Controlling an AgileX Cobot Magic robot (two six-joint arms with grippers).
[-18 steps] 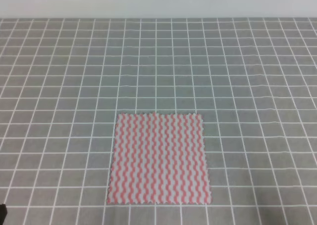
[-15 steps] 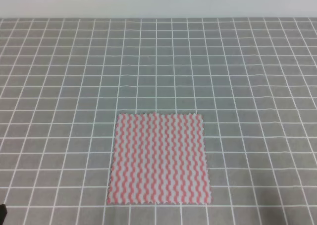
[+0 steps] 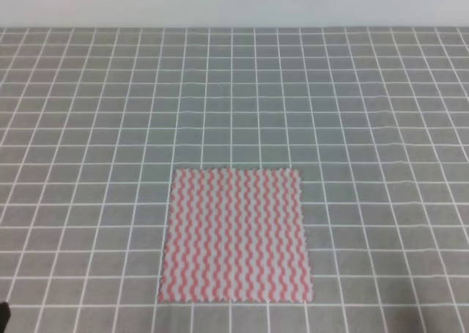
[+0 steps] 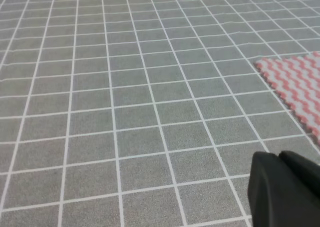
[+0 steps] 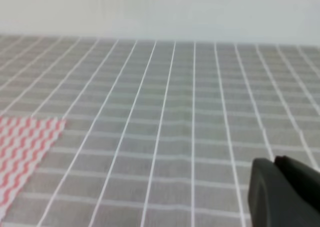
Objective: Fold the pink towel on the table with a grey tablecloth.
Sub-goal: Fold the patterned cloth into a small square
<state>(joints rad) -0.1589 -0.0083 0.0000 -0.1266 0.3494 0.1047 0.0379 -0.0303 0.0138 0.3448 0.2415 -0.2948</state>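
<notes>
One thin square pink towel [image 3: 234, 235] with pink-red and white wavy zigzag stripes and serrated edges lies spread flat and unfolded, near the front centre of the grey tablecloth [image 3: 234, 98] with its thin white grid of squares. All four corners look flat on the cloth; no crease or fold shows, so by my read the fold is not yet begun and the step in hand is the approach.

Left wrist view: towel corner [image 4: 295, 82] sits at the right edge, well apart from the dark left gripper [image 4: 285, 189], which shows only as a black block at bottom right, above bare grid. Right wrist view: towel corner [image 5: 25, 147] at the left edge, dark right gripper [image 5: 285, 192] at bottom right, also well apart from the towel. Neither holds anything that can be seen; fingertips are cut off by the frame, so whether the jaws are spread or closed I cannot tell for either.

Next move, as a judgement: each gripper needs to travel inward to a near towel corner, come down low, and pinch the thin edge off the tablecloth without bunching the grey cloth beneath.

No brands, labels or writing readable anywhere.
</notes>
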